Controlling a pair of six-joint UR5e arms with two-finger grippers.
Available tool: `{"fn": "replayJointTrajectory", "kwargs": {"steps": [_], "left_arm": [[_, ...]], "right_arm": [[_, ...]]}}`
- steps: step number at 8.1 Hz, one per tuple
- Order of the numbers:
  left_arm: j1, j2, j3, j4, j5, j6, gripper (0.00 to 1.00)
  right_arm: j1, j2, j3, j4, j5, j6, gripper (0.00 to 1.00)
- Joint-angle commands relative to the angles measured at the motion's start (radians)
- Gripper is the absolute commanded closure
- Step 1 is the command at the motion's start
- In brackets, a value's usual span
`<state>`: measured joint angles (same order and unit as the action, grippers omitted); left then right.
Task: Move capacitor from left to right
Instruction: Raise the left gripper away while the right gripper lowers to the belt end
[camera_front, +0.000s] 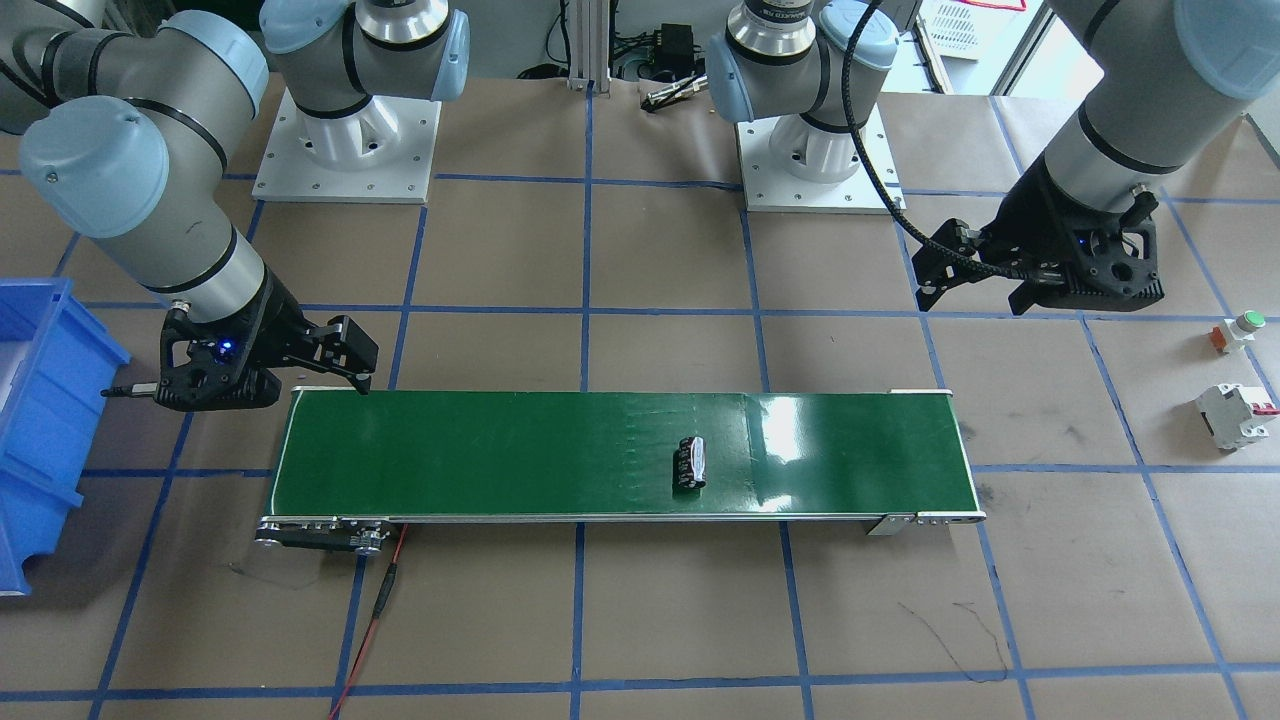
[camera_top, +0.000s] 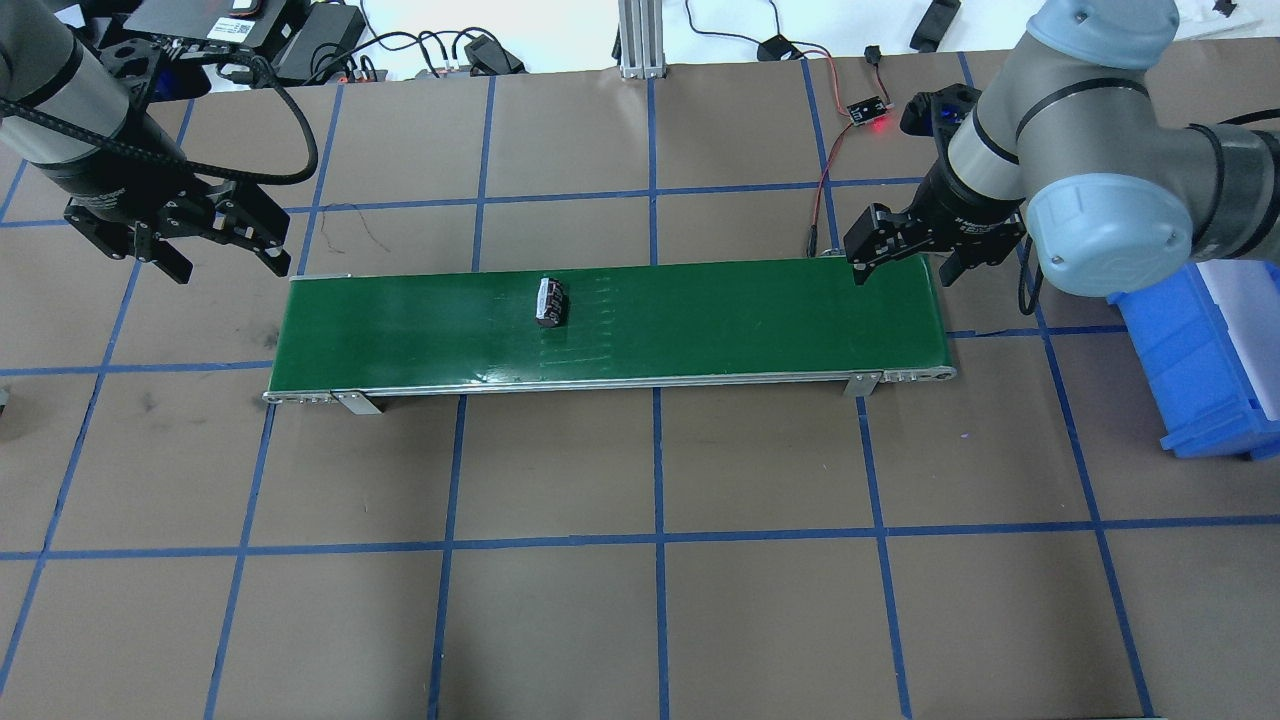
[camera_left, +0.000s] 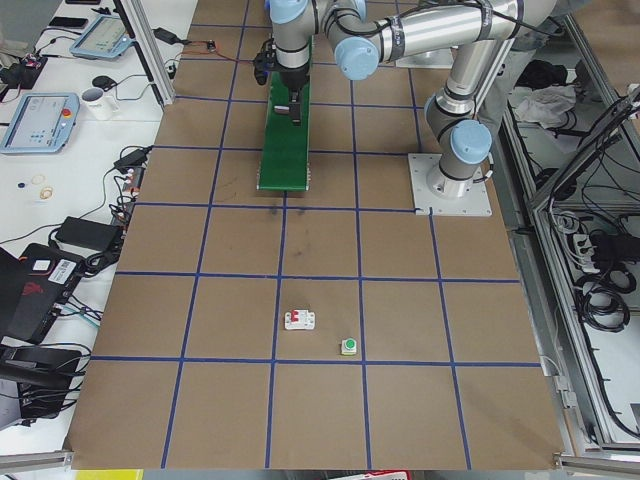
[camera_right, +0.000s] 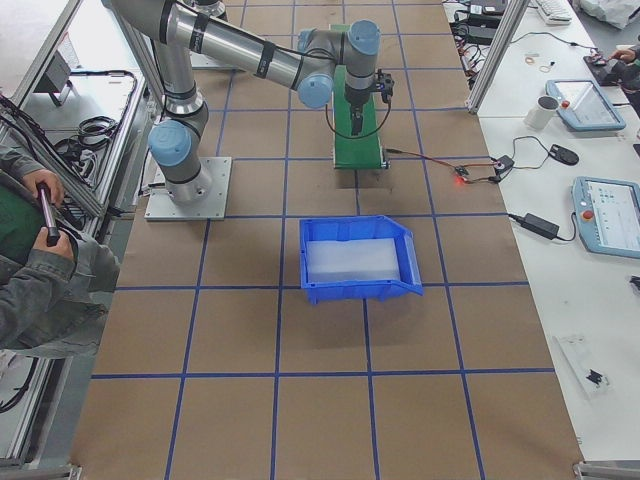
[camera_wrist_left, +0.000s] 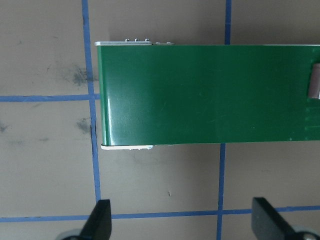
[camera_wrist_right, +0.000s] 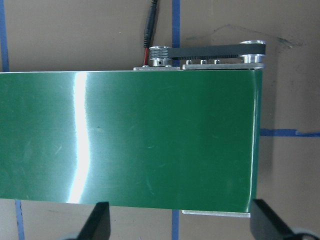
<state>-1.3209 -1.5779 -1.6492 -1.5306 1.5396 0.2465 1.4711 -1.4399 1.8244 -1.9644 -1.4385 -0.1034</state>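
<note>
A: Where is the capacitor (camera_top: 551, 301)?

B: It lies on its side on the green conveyor belt (camera_top: 720, 325), a little left of the belt's middle in the overhead view and crosswise to the belt's length. Nothing touches it.

A: And the hands?

B: The left hand (camera_top: 230, 262) hangs over the bench (camera_top: 640, 600) near the belt's left end, toward the upper left of the overhead frame. It is spread wide and holds nothing. Its wrist camera catches the capacitor only as a sliver at the right edge. The right hand (camera_top: 903, 268) hovers at the belt's right end, toward the upper right of that frame, spread just as wide and empty. Its wrist view shows bare belt.

A: So how far along is the job?

B: Partway, by the look of it. The capacitor is on the belt but well short of the right end.

A: What is left?

B: Probably the trip along the belt to the right hand, then a pinch and a lift, perhaps into the blue bin (camera_top: 1175, 360) at the right edge. The white circuit breaker (camera_front: 1238, 415) and the green-topped button (camera_front: 1240, 328) lie well apart from all this, at the right edge of the front-facing view.
</note>
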Motion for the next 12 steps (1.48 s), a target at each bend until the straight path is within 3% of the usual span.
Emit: {"fn": "replayJointTrajectory", "kwargs": {"steps": [1,5,7,9,12], "left_arm": [[-0.015,-0.005,0.008,-0.025,0.000,-0.044,0.00],[-0.153,-0.007,0.025,-0.020,0.042,-0.160,0.00],[-0.147,-0.013,0.043,-0.019,0.045,-0.155,0.00],[-0.143,-0.013,0.061,-0.016,0.132,-0.151,0.00],[-0.143,-0.011,0.065,-0.016,0.129,-0.153,0.00]], "right_arm": [[-0.002,0.013,0.018,-0.022,0.045,0.002,0.00],[-0.006,0.018,0.064,-0.074,0.095,0.004,0.00],[-0.006,0.018,0.093,-0.123,0.095,0.014,0.00],[-0.006,0.022,0.095,-0.120,0.133,0.019,0.00],[-0.006,0.029,0.095,-0.120,0.136,0.017,0.00]]}}
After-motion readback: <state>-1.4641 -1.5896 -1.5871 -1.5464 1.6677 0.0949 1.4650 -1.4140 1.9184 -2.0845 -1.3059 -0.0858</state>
